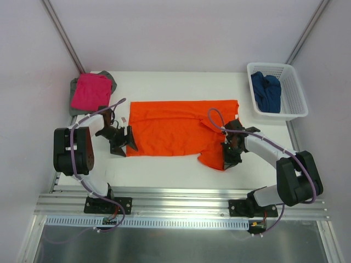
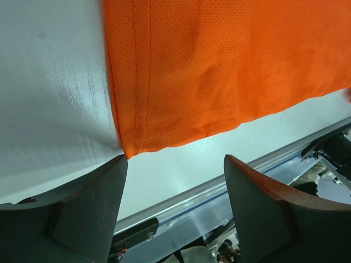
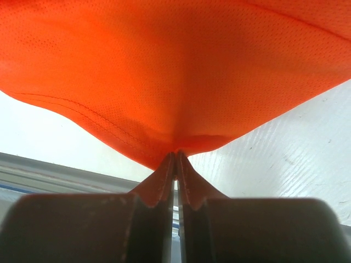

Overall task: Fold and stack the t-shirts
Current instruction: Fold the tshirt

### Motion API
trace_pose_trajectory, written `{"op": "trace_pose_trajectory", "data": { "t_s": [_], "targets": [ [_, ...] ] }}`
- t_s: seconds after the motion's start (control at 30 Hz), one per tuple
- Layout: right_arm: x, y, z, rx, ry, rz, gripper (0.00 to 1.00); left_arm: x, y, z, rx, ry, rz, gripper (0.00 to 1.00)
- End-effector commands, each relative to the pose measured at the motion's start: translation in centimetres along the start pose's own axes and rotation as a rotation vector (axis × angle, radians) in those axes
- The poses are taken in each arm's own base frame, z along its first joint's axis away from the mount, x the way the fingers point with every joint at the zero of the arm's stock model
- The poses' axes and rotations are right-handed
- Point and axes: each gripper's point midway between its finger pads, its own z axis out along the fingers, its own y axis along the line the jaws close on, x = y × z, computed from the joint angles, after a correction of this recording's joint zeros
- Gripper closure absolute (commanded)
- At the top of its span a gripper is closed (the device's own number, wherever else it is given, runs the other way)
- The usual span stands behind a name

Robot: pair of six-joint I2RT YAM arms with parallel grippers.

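The bright orange t-shirt [image 1: 181, 129] lies spread flat in the middle of the table. My left gripper [image 1: 127, 143] stands open at its near left corner. In the left wrist view that hemmed corner [image 2: 131, 148] ends just above the left finger [image 2: 93, 203], and only bare table shows between the left gripper's [image 2: 175, 159] jaws. My right gripper [image 1: 227, 158] is shut on the shirt's near right edge, and the cloth [image 3: 175, 82] bunches into the right gripper's [image 3: 176, 154] closed tips. A folded magenta pink t-shirt [image 1: 90, 90] lies on a grey one [image 1: 73, 101] at the back left.
A white lattice basket [image 1: 296, 107] at the back right holds a crumpled dark blue t-shirt [image 1: 266, 92]. A metal rail [image 1: 181, 194] runs along the near table edge between the arm bases. Walls close in the table's sides and back.
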Motion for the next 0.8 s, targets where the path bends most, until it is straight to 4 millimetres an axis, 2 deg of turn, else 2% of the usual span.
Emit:
{"op": "trace_pose_trajectory", "data": {
  "t_s": [0.0,0.07,0.13,0.17,0.2,0.3,0.67,0.77],
  "targets": [
    [-1.0,0.1,-0.9,0.001,-0.036,-0.009,0.94,-0.8,-0.7,-0.4,0.034,-0.005,-0.005,0.30],
    [-1.1,0.0,-0.8,0.002,-0.034,-0.006,0.94,-0.8,-0.7,-0.3,0.040,0.001,-0.008,0.35],
    [-1.3,0.1,-0.9,0.000,-0.037,-0.005,0.94,-0.8,-0.9,-0.3,0.048,0.000,-0.006,0.45],
    [-1.3,0.1,-0.9,0.000,-0.038,-0.005,0.94,-0.8,-0.8,-0.3,0.044,0.001,-0.008,0.54],
    [-1.4,0.1,-0.9,-0.001,-0.038,-0.002,0.94,-0.8,-0.8,-0.3,0.039,-0.003,-0.005,0.77],
    [-1.6,0.1,-0.9,-0.004,-0.043,-0.001,0.94,-0.7,-0.7,-0.4,0.030,-0.007,-0.009,1.00],
    [-2.3,-0.2,-1.3,-0.007,-0.067,0.013,0.96,-0.9,-0.8,-1.3,0.026,-0.043,0.004,1.00],
    [-2.6,-0.4,-1.6,-0.003,-0.080,0.014,0.96,-1.6,-1.1,-2.0,0.024,-0.077,0.016,1.00]
  ]
}}
